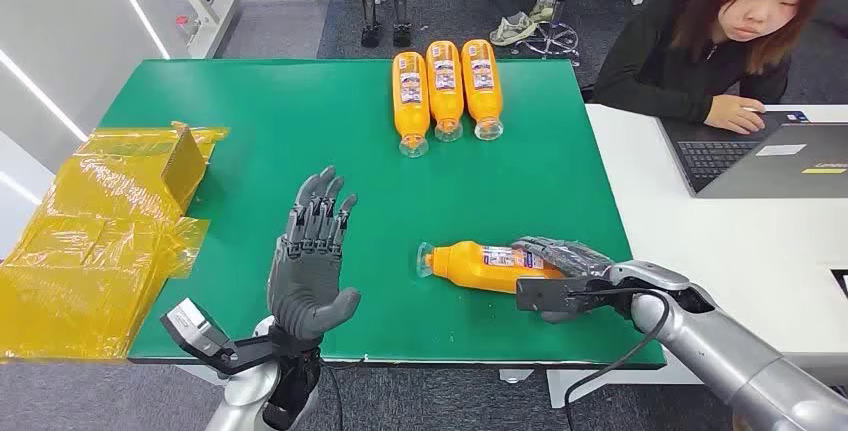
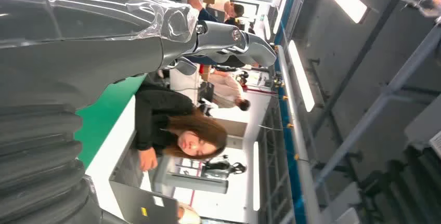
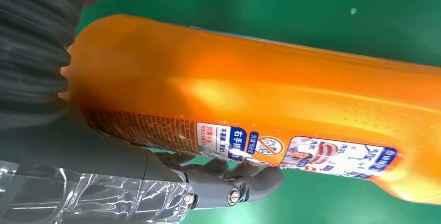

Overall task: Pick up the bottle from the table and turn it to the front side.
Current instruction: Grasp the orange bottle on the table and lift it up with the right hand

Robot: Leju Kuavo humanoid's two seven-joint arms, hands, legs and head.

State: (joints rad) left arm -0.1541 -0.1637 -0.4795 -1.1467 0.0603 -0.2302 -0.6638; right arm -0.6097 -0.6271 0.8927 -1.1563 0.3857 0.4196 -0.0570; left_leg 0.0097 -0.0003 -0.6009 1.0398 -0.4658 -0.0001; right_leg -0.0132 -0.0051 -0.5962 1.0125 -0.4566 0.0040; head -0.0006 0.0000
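On the green bench (image 1: 250,121), the left hand (image 1: 310,251) hovers left of the bottle (image 1: 480,265), fingers spread, holding nothing. The bottle lies on its side near the bench's front edge; the right hand (image 1: 565,269) is open around its base.

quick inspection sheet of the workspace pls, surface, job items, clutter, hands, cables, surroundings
surface: green table, white desk beside it
job's things: orange bottle lying on its side near the front edge; three orange bottles in a row at the back
clutter: cardboard box covered in yellow tape on the left end
hands: right hand open around the lying bottle's base; left hand raised, fingers spread, holding nothing
cables: black cable along the right arm
surroundings: person at a laptop
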